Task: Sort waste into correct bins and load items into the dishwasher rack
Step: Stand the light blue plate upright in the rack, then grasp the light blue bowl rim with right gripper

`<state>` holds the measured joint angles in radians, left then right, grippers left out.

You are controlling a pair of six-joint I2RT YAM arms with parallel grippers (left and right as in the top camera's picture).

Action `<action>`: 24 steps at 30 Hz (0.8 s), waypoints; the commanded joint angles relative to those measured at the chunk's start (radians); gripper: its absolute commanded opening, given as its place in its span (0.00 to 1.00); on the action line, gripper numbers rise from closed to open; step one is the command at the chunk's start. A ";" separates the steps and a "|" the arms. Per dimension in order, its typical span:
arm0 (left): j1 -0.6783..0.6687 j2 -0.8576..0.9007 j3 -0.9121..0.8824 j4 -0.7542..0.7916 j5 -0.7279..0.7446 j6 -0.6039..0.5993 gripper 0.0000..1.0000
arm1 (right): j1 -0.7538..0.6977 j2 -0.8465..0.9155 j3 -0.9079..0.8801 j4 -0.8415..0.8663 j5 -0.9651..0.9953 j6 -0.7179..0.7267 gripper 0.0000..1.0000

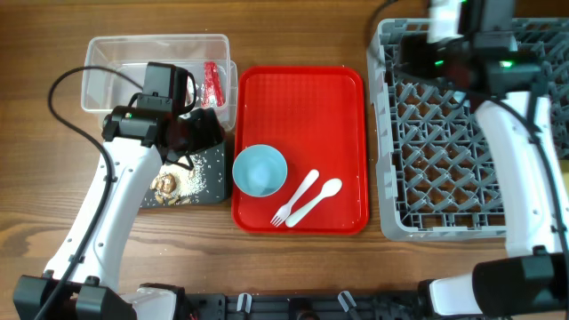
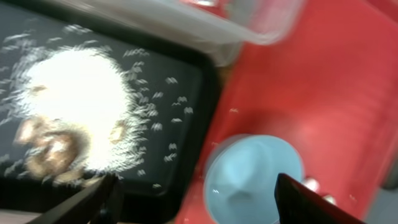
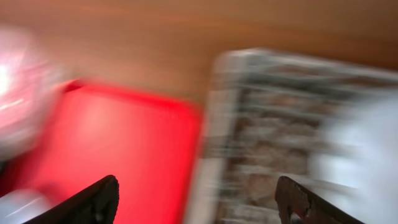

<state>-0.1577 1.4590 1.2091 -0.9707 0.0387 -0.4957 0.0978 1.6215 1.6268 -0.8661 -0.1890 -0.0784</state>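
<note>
Left gripper (image 2: 196, 198) jaws spread wide, empty, right gripper (image 3: 198, 198) jaws spread wide, empty

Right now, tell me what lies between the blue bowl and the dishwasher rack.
Overhead view: the white fork and spoon, on the red tray, lie between bowl and rack.

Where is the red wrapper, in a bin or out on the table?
In: overhead, the red wrapper lies inside the clear tub.

a pale blue bowl (image 1: 260, 170) sits upright on the red tray (image 1: 338, 98), with a white fork (image 1: 298, 196) and spoon (image 1: 315, 202) side by side just right of it. a red wrapper (image 1: 212, 82) lies in the clear tub (image 1: 107, 71), and crumbly food scraps (image 1: 166, 184) in the black tray (image 1: 212, 173). the grey dishwasher rack (image 1: 444, 151) stands right of the red tray.
</note>
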 commanded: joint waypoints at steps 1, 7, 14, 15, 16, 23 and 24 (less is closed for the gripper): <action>0.000 -0.006 0.003 -0.022 -0.142 -0.149 0.95 | 0.134 0.100 -0.038 -0.068 -0.293 0.033 0.81; 0.032 -0.006 0.003 -0.026 -0.142 -0.149 1.00 | 0.361 0.275 -0.114 -0.085 -0.118 0.143 0.72; 0.053 -0.006 0.003 -0.033 -0.142 -0.148 1.00 | 0.465 0.460 -0.115 -0.071 -0.101 0.263 0.43; 0.053 -0.006 0.003 -0.033 -0.142 -0.148 1.00 | 0.466 0.466 -0.115 -0.067 -0.100 0.266 0.43; 0.053 -0.006 0.003 -0.033 -0.142 -0.148 1.00 | 0.466 0.468 -0.115 -0.057 -0.100 0.271 0.38; 0.053 -0.006 0.003 -0.033 -0.142 -0.148 1.00 | 0.463 0.457 -0.095 -0.089 -0.123 0.284 0.48; 0.053 -0.006 0.003 -0.034 -0.142 -0.148 1.00 | 0.463 0.449 -0.087 -0.095 -0.134 0.282 0.49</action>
<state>-0.1108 1.4590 1.2091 -1.0027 -0.0853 -0.6277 0.5606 2.0743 1.5131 -0.9436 -0.3061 0.2001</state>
